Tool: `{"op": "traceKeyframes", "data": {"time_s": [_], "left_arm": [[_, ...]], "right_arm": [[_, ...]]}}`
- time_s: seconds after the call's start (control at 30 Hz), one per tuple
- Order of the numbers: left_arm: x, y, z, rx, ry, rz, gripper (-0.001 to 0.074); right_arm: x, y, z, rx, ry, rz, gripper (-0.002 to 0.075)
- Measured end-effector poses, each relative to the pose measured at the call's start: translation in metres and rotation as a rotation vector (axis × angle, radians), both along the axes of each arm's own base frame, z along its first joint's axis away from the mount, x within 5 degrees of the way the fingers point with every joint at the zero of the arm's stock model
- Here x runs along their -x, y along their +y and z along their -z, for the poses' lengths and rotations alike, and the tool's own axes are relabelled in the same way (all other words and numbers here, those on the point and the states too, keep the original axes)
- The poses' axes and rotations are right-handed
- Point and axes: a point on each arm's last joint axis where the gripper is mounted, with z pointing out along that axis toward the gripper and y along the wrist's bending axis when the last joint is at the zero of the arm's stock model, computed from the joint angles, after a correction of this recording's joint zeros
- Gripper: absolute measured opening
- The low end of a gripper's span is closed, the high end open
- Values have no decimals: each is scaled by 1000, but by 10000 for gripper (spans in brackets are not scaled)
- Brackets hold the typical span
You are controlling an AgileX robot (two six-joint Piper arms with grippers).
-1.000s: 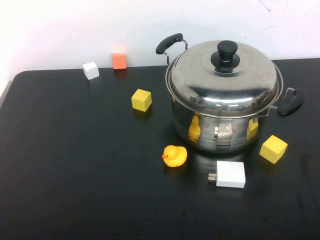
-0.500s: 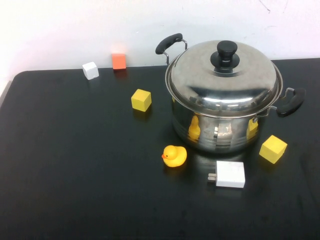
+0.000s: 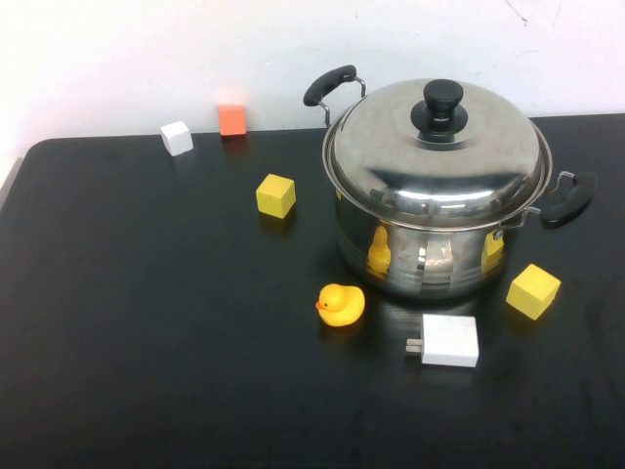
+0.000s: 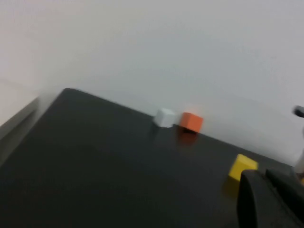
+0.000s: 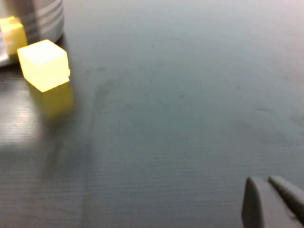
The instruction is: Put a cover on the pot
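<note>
The pot [image 3: 430, 244] is sitting on the black table [image 3: 146, 342] with the lid [image 3: 437, 151] already resting squarely on it, so the covering looks done. Near the pot, a yellow cube [image 3: 533, 290], a white charger [image 3: 449, 340] and a rubber duck [image 3: 341, 304] are lying. The left gripper [image 4: 266, 183] is hovering shut and empty well away from the pot; the right gripper [image 5: 268, 190], probably closed too, is holding nothing near the cube.
</note>
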Motion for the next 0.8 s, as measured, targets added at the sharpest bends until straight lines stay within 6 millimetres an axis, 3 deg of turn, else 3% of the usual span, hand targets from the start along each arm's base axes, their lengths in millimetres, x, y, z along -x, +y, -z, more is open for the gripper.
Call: {"op": "traceKeyframes", "data": {"time_s": [0.17, 0.4, 0.8], "left_arm": [[0, 5, 10, -16, 108, -53, -1], [1, 0, 20, -165, 215, 8, -1], [3, -2, 30, -107, 328, 24, -1]], "right_arm": [[0, 0, 0, 0, 0, 0, -2], [0, 0, 0, 0, 0, 0, -2], [0, 0, 0, 0, 0, 0, -2]]}}
